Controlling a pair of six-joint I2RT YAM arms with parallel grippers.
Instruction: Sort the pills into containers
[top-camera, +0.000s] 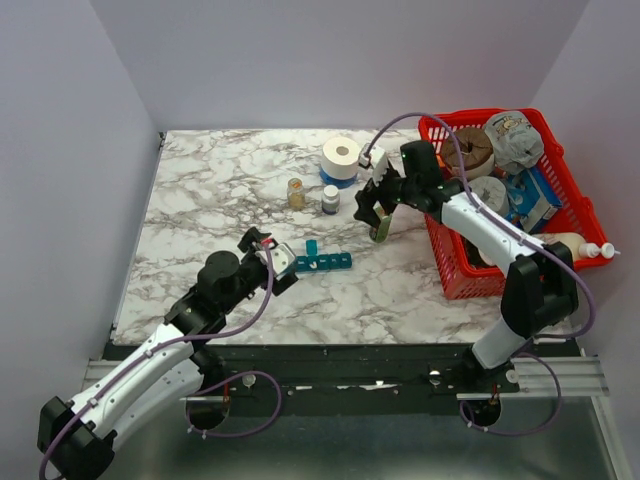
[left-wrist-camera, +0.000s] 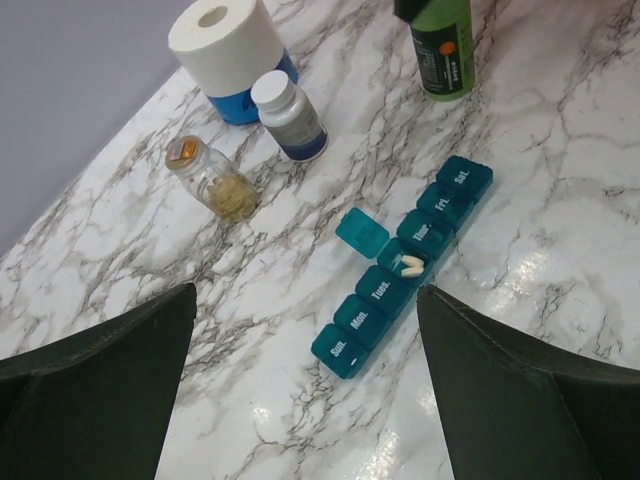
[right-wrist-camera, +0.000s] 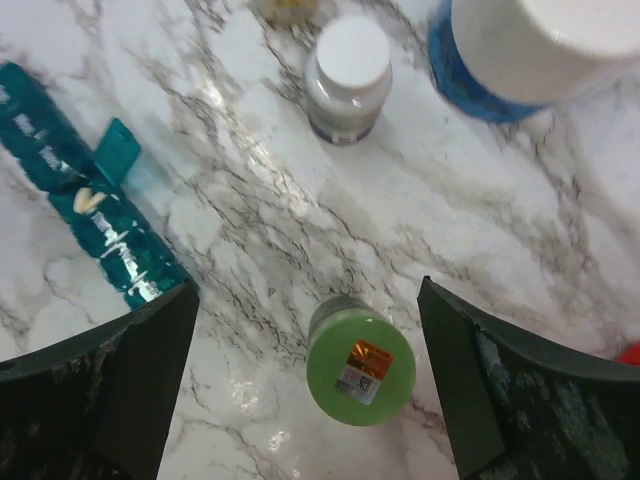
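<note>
Left fingers (left-wrist-camera: 90, 390) spread, the pill organizer (left-wrist-camera: 385, 290) ahead between them; right fingers (right-wrist-camera: 100, 390) spread, green bottle (right-wrist-camera: 360, 372) between them, touching neither.

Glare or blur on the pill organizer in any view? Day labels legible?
Left wrist: pill organizer sharp, day labels legible, with a glare patch on the marble table just to its right. Right wrist: specular streaks wash out the pill organizer's lower lids, labels hard to read; green bottle in focus. Top external: even light, soft shadows, pill organizer too small to read.
</note>
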